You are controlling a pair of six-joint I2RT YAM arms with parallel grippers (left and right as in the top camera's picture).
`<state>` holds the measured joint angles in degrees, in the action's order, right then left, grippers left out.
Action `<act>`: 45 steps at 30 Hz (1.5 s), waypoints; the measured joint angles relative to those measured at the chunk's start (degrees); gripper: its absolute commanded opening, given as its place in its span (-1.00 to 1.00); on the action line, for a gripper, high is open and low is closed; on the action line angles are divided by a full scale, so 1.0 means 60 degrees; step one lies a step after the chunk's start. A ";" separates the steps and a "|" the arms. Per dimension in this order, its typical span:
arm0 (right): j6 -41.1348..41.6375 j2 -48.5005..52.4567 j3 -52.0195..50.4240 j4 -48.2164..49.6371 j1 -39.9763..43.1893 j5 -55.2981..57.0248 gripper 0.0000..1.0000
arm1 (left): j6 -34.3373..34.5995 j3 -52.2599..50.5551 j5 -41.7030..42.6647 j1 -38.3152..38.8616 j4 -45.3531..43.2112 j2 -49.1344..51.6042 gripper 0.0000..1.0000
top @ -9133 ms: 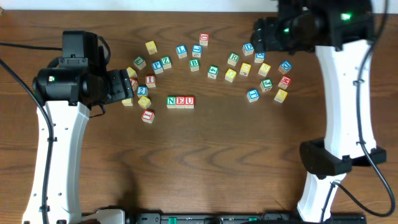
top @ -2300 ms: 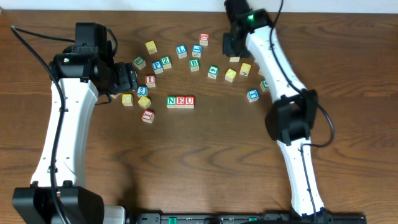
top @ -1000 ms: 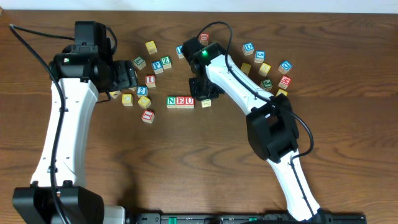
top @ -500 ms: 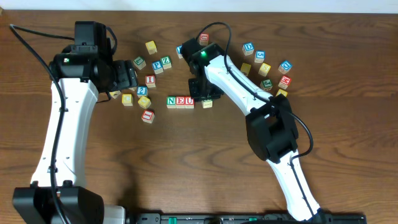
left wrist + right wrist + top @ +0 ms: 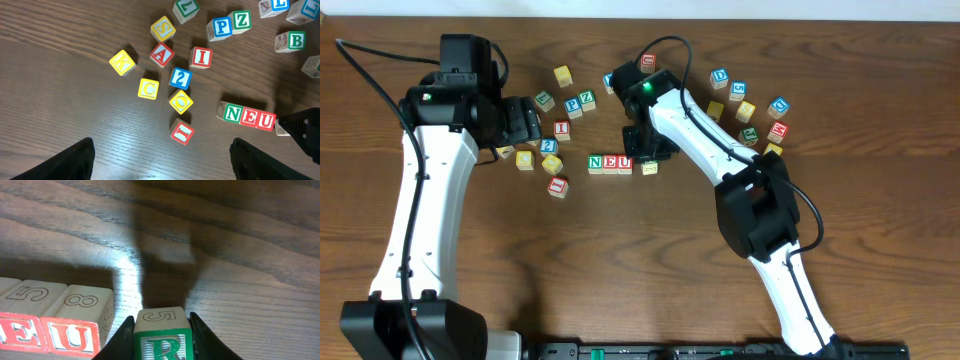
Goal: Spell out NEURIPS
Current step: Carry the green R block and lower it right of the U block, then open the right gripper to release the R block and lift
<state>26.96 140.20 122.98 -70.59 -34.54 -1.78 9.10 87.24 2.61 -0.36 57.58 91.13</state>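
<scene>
N cube (image 5: 232,113) and R cube (image 5: 162,349) carry green letters, E cube (image 5: 248,117) and U cube (image 5: 265,120) red.

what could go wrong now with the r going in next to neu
1. One finger of the right tool sits between the green R wooden cube and the red U wooden cube; opening may shove the U and break the NEU row.
2. From overhead the R cube lies slightly below that row, so it may end up crooked.
</scene>
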 measured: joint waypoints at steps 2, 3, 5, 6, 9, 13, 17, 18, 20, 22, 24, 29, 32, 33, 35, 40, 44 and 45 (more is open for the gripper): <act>0.0018 0.0004 0.0000 -0.0004 -0.0011 0.0004 -0.13 | 0.0000 0.0000 0.0000 0.0000 0.0000 0.0000 0.70; 0.0015 0.0004 0.0000 -0.0004 -0.0044 0.0015 -0.12 | 0.0000 0.0000 0.0000 0.0000 0.0004 0.0000 0.71; 0.0000 0.0004 -0.0004 0.0000 -0.0124 0.0004 -0.15 | 0.0000 0.0000 0.0000 0.0000 0.0000 0.0000 0.70; 0.0004 0.0004 -0.0004 0.0000 -0.0178 0.0004 -0.17 | 0.0000 0.0000 0.0000 0.0000 0.0000 0.0000 0.70; 0.0004 0.0000 -0.0007 0.0011 -0.0277 -0.0011 -0.22 | 0.0000 0.0000 0.0000 0.0000 0.0004 0.0000 0.71; 0.0004 0.0000 -0.0007 0.0062 -0.0280 -0.0025 -0.21 | 0.0000 0.0000 0.0000 0.0000 0.0000 0.0000 0.70; 0.0113 0.0000 -0.0007 0.0102 -0.0280 0.0073 -0.21 | 0.0000 0.0000 0.0000 0.0000 0.0000 0.0000 0.71; 0.0131 0.0004 -0.0007 0.0120 -0.0280 0.0091 -0.21 | 0.0000 0.0000 0.0000 0.0000 0.0000 0.0000 0.70; 0.0168 0.0004 -0.0007 0.0153 -0.0284 0.0124 -0.21 | 0.0000 0.0000 0.0000 0.0000 0.0000 0.0000 0.70; 0.0219 0.0000 -0.0007 0.0178 -0.0284 0.0219 -0.21 | 0.0000 0.0000 0.0000 0.0000 0.0004 0.0000 0.70; 0.0251 0.0000 -0.0007 0.0175 -0.0295 0.0339 -0.24 | 0.0000 0.0000 0.0000 0.0000 0.0000 0.0000 0.70; 0.0339 0.0004 -0.0011 0.0182 -0.0412 0.0557 -0.36 | 0.0004 0.0000 0.0000 0.0000 0.0004 0.0000 0.70; 0.0364 0.0004 -0.0011 0.0280 -0.0463 0.0637 -0.32 | 0.0004 0.0000 0.0000 0.0000 0.0004 0.0000 0.71; 0.0375 0.0000 -0.0011 0.0310 -0.0470 0.0681 -0.27 | 0.0004 0.0000 0.0000 0.0000 0.0004 0.0000 0.70; 0.0401 0.0000 -0.0011 0.0331 -0.0470 0.0732 -0.19 | 0.0004 0.0000 0.0000 0.0000 0.0000 0.0000 0.70; 0.0433 0.0004 -0.0011 0.0215 -0.0470 0.0801 -0.19 | 0.0004 0.0000 0.0004 0.0000 0.0000 0.0000 0.71; 0.0433 0.0000 -0.0011 0.0200 -0.0470 0.0805 -0.20 | 0.0004 0.0000 0.0004 0.0000 0.0000 0.0000 0.70; 0.0433 0.0000 -0.0011 0.0197 -0.0470 0.0805 -0.22 | 0.0004 0.0000 0.0004 0.0000 0.0000 0.0000 0.70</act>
<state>29.56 140.20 122.91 -69.41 -37.36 3.05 9.13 87.24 2.63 -0.36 57.58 91.13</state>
